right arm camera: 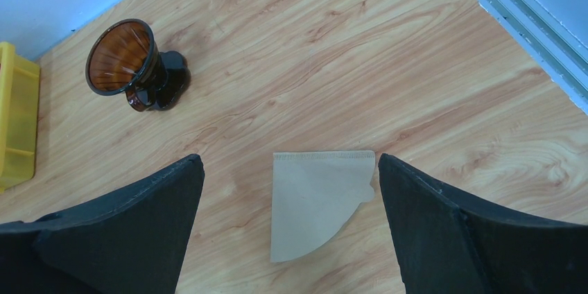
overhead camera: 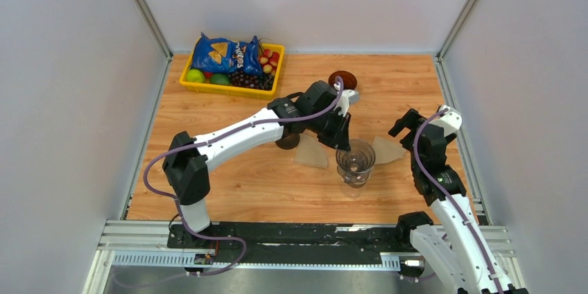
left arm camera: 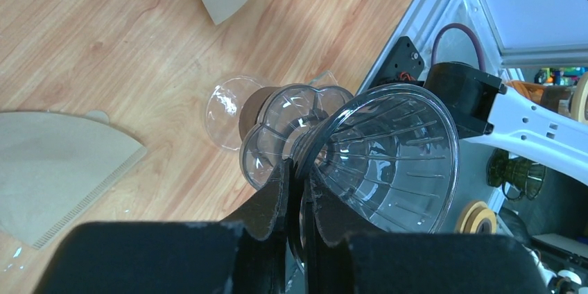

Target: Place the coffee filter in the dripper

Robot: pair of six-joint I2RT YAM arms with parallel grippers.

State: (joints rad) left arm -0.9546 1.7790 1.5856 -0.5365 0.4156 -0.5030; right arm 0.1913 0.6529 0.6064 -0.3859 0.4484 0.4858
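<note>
Clear, ribbed plastic marked the dripper [overhead camera: 355, 162], which from overhead sat near the middle of the wood-grain tabletop [overhead camera: 229, 190] with the left arm's fingers [overhead camera: 341, 136] at its rim. One tan paper coffee filter [overhead camera: 389, 148] lay flat just to its right and a second filter [overhead camera: 312, 150] just to its left, so no paper was in the cone yet — the placing itself was all left to do. The right arm's fingers [overhead camera: 407, 124] hung near the right-hand filter, and at the back were a brown dripper [overhead camera: 342, 79] and a yellow tray [overhead camera: 229, 91] of fruit and a blue snack bag. From the left wrist, the black fingers [left arm camera: 274, 200] were pinched nearly shut on the thin rim of the transparent cone, its inner wall lined with fine ridges above a scalloped base; whether it rested on the wood or was lifted I could not tell. From the right wrist, the fingers [right arm camera: 139, 218] stood spread wide, holding nothing, with the fan-shaped filter [right arm camera: 319, 200] flat on the wood below and between them — matte paper with a crimped seam along a straight edge. I judged the task barely begun: dripper gripped, filter not picked up.
</note>
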